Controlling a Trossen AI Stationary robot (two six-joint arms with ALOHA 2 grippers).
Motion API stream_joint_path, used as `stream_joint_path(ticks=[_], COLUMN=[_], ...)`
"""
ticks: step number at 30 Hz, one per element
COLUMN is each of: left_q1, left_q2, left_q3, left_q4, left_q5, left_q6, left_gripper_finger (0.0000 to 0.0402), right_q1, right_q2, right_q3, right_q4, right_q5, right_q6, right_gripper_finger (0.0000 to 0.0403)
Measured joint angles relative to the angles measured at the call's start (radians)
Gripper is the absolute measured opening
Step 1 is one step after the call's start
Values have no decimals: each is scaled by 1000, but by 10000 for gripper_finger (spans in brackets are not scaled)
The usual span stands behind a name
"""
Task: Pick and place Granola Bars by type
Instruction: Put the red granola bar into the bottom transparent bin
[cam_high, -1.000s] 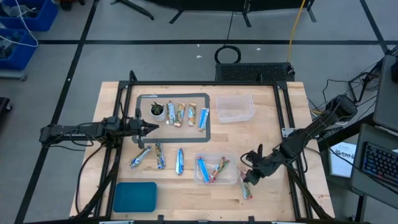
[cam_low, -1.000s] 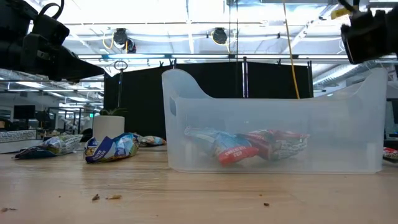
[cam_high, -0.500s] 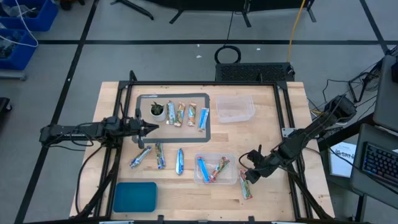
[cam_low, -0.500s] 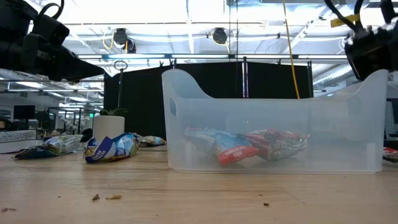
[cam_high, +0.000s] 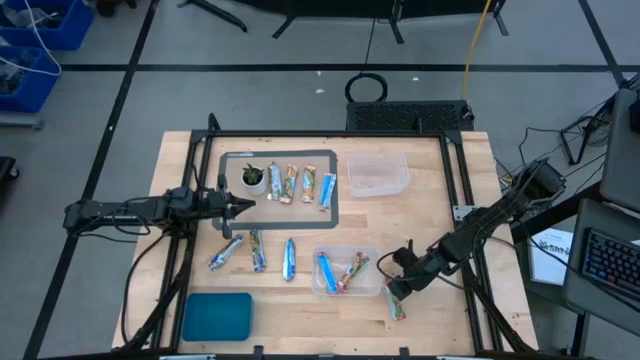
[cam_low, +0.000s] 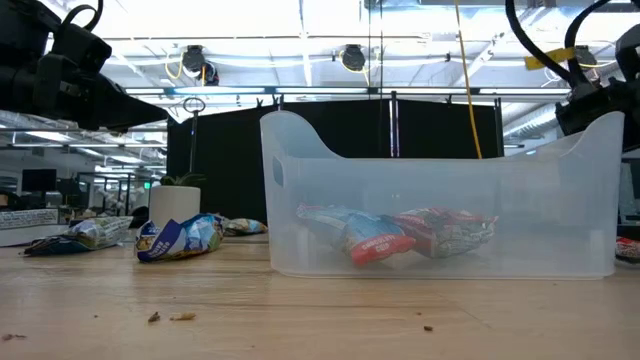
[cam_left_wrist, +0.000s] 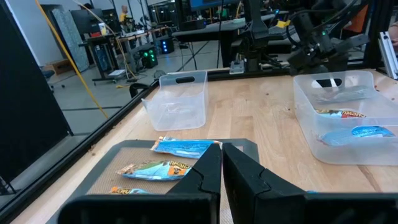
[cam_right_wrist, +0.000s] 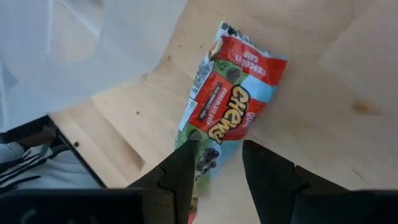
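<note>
the wooden worktop filled the middle of the high view. at about 10 o'clock on it lay a dark mat carrying a small white cup with green and a row of granola bars. an empty clear bin sat at about 1 o'clock, and a second clear bin at about 5 o'clock held a blue bar and a red bar. a teal lid lay at 7 o'clock. three loose bars lay between the mat and the lid (roughly 8 o'clock).

the left claw hung at the mat's 9 o'clock edge, its fingers pressed together with nothing between them. the right claw was down at the 3 o'clock side of the filled bin, fingers partly spread, just above a red chewy bar lying flat on the wood; it gripped nothing, one fingertip overlapping the wrapper's end.
</note>
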Motion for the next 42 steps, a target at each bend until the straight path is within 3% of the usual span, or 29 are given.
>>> stream_joint_path(ticks=[25, 42], left_q1=[0, 0], left_q2=[0, 0], left_q3=[0, 0], left_q4=[0, 0], left_q5=[0, 0], left_q6=[0, 0], left_gripper_finger=[24, 24], right_q1=[0, 0], right_q2=[2, 2], right_q3=[0, -3], right_q4=[41, 29], right_q5=[2, 64], right_q6=[-21, -74], right_gripper_finger=[125, 125])
